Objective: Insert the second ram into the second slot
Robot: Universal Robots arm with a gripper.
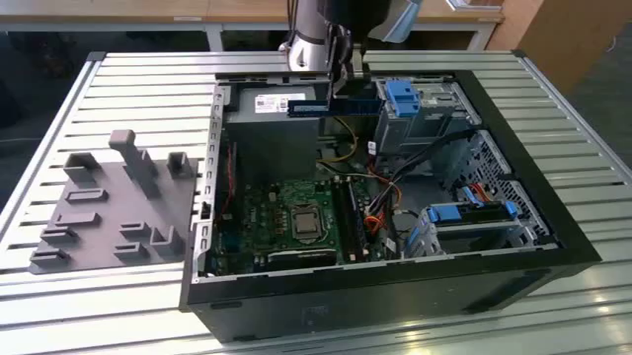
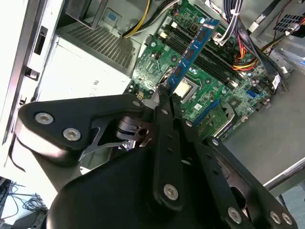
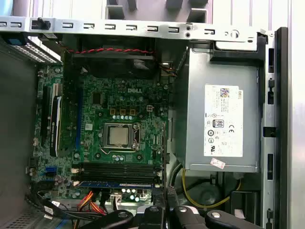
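Blue-green and thin, the long flat circuit-board strip with its row of dark chips, the second ram (image 1: 334,107), hangs level in the air above the open black computer case (image 1: 395,292), which stands on the ribbed metal tabletop (image 1: 138,89). We see the black end effector (image 2: 163,94) closed on it: in the second wrist view its fingers meet on the strip, and the visible length reaches out over the green motherboard (image 2: 209,90). In the exterior view the strip sits over the grey metal power supply box (image 1: 271,140), well apart from the long dark memory slots (image 1: 351,218) beside the processor socket. We judge the task part done: the ram is in the grip and over the case, but it is neither lined up with the second slot nor touching it, so the lowering and seating are left. Several things we cannot settle. Whether a first module already sits in one of the slots is hard to make out, since they read as dark bars. In the first wrist view a blue edge lies just beside the other slots; we take it for a first module already seated, without being sure. How much of the strip lies behind the fingers is hidden, and the arm is cut off at the exterior view's upper edge.
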